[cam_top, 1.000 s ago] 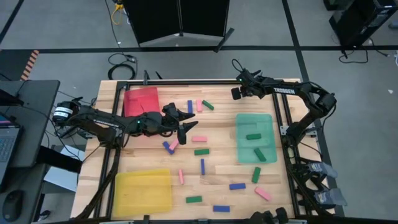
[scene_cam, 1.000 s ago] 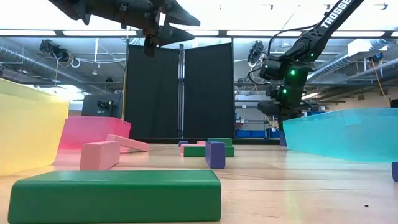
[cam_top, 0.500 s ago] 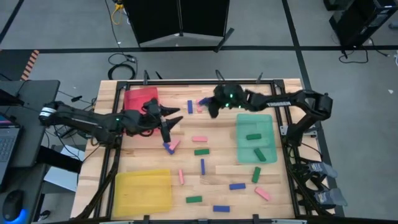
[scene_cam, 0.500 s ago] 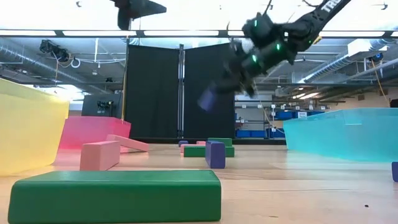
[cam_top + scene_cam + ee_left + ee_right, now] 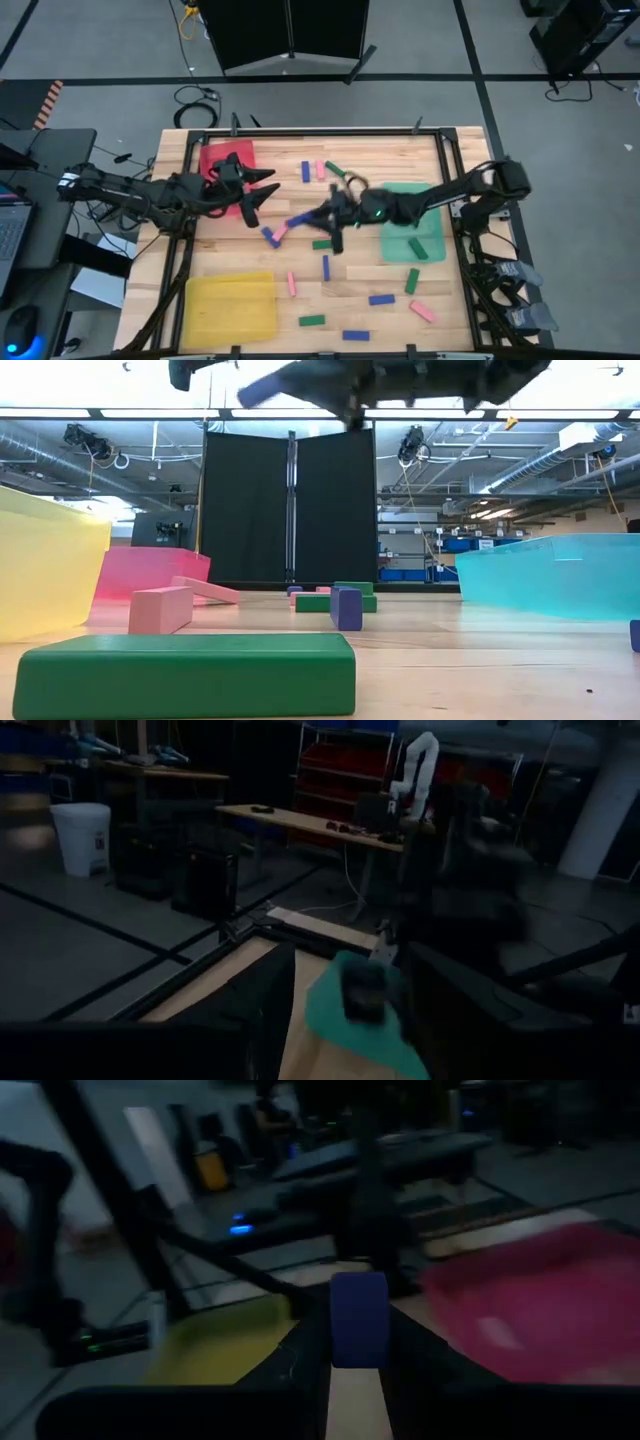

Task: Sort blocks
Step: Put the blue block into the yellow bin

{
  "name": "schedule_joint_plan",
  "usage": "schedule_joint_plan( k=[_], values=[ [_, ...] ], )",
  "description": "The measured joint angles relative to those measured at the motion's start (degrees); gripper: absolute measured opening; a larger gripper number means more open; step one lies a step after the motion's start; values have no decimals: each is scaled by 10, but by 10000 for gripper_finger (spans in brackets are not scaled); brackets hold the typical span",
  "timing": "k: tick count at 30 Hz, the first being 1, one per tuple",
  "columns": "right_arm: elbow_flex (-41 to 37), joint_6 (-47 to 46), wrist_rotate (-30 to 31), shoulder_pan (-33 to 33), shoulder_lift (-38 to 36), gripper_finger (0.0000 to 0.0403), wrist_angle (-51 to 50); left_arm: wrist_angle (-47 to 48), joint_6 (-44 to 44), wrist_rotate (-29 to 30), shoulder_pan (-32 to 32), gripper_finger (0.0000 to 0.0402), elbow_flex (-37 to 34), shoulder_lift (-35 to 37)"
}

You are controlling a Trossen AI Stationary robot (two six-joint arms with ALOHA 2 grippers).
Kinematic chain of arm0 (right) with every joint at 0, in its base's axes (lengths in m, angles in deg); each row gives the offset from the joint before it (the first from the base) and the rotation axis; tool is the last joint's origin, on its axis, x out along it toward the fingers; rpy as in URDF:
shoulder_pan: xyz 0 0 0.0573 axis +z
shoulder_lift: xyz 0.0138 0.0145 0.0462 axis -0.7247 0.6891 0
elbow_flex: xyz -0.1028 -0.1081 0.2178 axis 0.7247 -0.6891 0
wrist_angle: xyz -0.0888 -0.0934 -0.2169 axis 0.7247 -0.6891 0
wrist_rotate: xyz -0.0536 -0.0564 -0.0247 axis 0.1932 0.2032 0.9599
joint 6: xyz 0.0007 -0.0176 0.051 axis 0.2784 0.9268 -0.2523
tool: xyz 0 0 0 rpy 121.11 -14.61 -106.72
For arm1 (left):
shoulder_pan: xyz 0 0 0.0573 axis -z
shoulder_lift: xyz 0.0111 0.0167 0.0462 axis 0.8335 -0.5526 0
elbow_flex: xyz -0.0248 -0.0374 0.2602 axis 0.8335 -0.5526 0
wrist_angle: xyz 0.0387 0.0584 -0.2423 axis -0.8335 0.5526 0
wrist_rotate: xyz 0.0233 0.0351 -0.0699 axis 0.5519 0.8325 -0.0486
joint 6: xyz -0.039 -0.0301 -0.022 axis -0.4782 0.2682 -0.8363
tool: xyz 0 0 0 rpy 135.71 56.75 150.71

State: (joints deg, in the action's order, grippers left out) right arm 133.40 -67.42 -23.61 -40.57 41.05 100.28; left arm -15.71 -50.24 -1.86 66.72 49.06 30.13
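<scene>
Right pincer (image 5: 318, 214) grips blue block (image 5: 299, 219) mid-table; left pincer (image 5: 258, 190) open.

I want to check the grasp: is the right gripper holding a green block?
No, the right gripper holds a blue block between its fingers.

Both arms are dark — near black — built of slim tubular links joined by bulkier rounded joints. The left pincer (image 5: 258, 192) ends in two long, tapering black fingers. The right pincer (image 5: 322, 217) has the same dark fingers, with small green indicator lights glowing on the housing just behind it. Thin black cables trail along the left arm — one pale ring marks its base.
</scene>
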Motion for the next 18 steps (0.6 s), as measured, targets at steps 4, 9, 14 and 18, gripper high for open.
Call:
schedule_joint_plan(
  k=[4, 9, 14, 18],
  values=[
    [83, 19, 1, 39, 87, 71, -3, -2, -10, -13, 0, 195, 0, 5],
    [195, 24, -13, 65, 178, 71, -19, 1, -27, -31, 0, 195, 0, 15],
    [291, 27, -26, 92, 260, 71, -86, 18, -36, -36, 0, 195, 0, 28],
    [363, 20, -44, 110, 319, 81, -134, 33, -42, -36, 0, 195, 0, 33]
  ],
)
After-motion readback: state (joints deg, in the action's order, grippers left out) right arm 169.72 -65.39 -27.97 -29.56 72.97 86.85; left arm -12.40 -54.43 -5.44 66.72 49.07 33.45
